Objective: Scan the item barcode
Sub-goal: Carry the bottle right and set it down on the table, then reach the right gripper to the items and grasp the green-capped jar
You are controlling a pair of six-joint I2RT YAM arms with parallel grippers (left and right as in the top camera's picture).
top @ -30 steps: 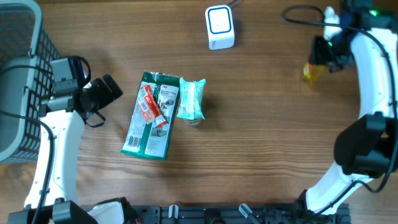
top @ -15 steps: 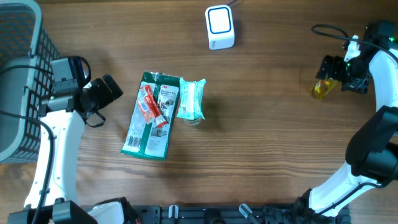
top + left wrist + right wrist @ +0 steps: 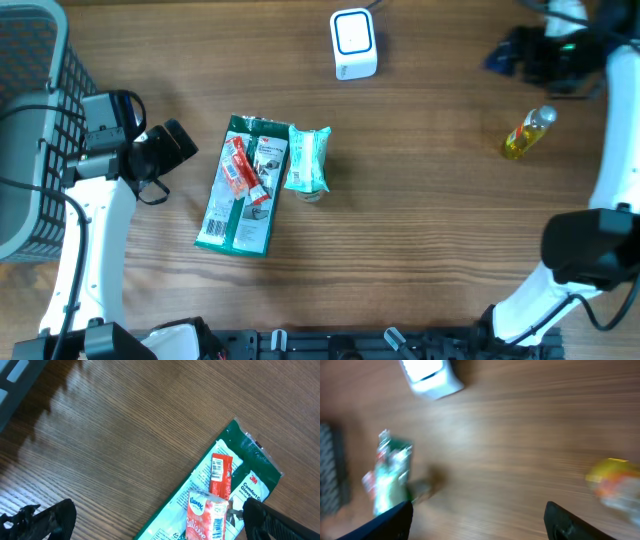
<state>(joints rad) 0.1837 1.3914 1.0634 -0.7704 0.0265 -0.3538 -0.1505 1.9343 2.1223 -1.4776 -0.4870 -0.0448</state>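
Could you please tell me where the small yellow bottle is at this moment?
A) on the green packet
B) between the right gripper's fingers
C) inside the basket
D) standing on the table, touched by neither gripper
D: the yellow bottle stands on the bare table, and the right gripper is apart from it, open and empty.

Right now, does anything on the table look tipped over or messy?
Yes. The yellow bottle stands upright, alone, far from the other items. The red packet sits crookedly on the green package.
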